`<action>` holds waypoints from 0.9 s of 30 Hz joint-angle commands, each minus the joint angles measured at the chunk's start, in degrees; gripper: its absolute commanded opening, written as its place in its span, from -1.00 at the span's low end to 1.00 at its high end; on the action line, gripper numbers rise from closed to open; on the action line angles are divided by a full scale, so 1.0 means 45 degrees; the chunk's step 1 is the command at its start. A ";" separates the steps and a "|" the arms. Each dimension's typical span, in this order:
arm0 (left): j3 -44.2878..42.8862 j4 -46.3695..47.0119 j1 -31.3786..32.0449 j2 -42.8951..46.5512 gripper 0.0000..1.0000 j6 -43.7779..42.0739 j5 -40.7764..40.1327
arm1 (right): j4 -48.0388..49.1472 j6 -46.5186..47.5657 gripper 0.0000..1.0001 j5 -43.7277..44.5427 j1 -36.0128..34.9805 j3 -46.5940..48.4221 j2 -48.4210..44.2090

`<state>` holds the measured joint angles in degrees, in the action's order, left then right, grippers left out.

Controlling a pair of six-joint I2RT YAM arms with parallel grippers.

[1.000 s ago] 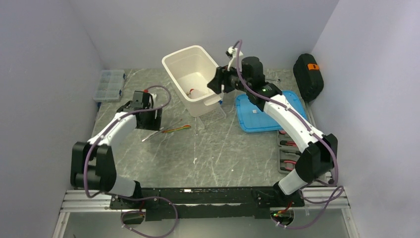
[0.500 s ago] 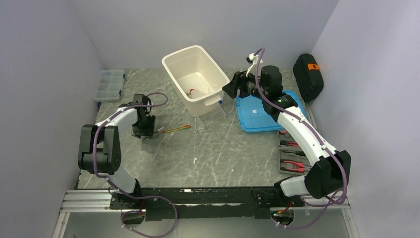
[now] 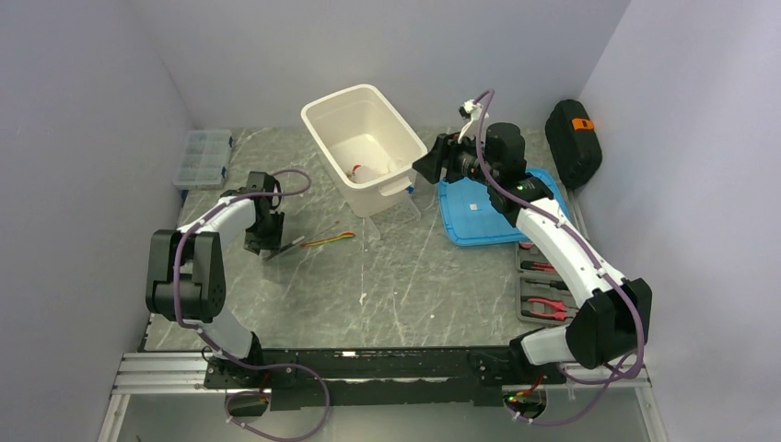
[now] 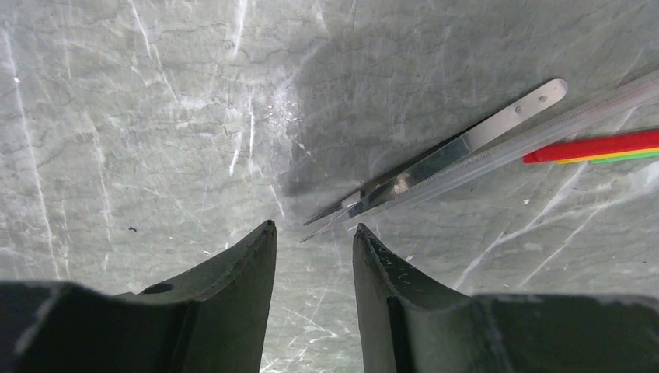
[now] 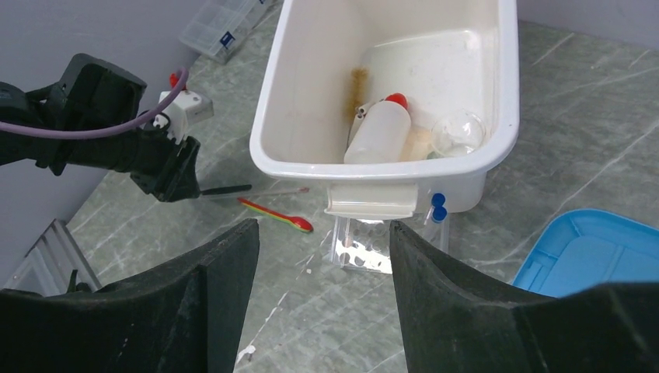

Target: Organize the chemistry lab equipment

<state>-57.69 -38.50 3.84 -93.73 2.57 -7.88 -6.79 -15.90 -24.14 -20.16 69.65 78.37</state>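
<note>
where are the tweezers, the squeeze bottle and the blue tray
tweezers [image 4: 482, 130], left wrist view, on the flat metal arm
squeeze bottle [image 5: 375, 136], right wrist view, on its translucent body
blue tray [image 5: 591, 249], right wrist view, on its bare inner face

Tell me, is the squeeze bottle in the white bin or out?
In: the squeeze bottle lies on its side, inside the white bin.

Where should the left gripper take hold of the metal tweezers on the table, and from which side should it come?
Probably near the wide riveted end of the tweezers, coming straight down with the fingers across their width. They lie flat, and a clear rod runs close along their pointed half, so there it might be pinched too. The left gripper is open.
</note>
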 commanded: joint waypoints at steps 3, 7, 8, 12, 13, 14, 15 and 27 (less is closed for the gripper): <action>-0.0480 -0.0055 0.0027 0.0006 -0.13 -0.0108 -0.0565 | 0.0810 -0.0109 0.29 -0.0281 0.0075 -0.0090 -0.0095; -0.0505 -0.0051 0.0038 -0.0216 -0.17 -0.0150 -0.0241 | 0.0856 -0.0157 0.29 -0.0376 0.0101 -0.0091 -0.0089; -0.0530 -0.0084 0.0028 -0.0309 -0.18 -0.0176 -0.0092 | 0.0853 -0.0158 0.29 -0.0385 0.0108 -0.0104 -0.0081; -0.0547 -0.0107 0.0033 -0.0284 -0.20 -0.0162 0.0034 | 0.0844 -0.0163 0.29 -0.0358 0.0099 -0.0174 -0.0144; -0.0506 -0.0056 0.0039 -0.0191 -0.20 -0.0156 0.0050 | 0.0849 -0.0168 0.29 -0.0359 0.0119 -0.0183 -0.0159; -0.0469 -0.0009 0.0050 -0.0128 -0.20 -0.0158 0.0103 | 0.0854 -0.0176 0.29 -0.0358 0.0124 -0.0184 -0.0151; -0.0447 0.0032 0.0047 -0.0101 -0.19 -0.0163 0.0168 | 0.0850 -0.0177 0.29 -0.0380 0.0132 -0.0191 -0.0152; -0.0571 -0.0077 0.0259 -0.0714 -0.21 -0.0159 0.0203 | 0.0923 -0.0296 0.29 -0.0482 0.0147 -0.0262 -0.0216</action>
<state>-58.43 -38.65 4.40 -95.77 2.55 -7.38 -6.28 -16.75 -24.97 -19.90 68.69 78.37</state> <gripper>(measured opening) 0.399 0.644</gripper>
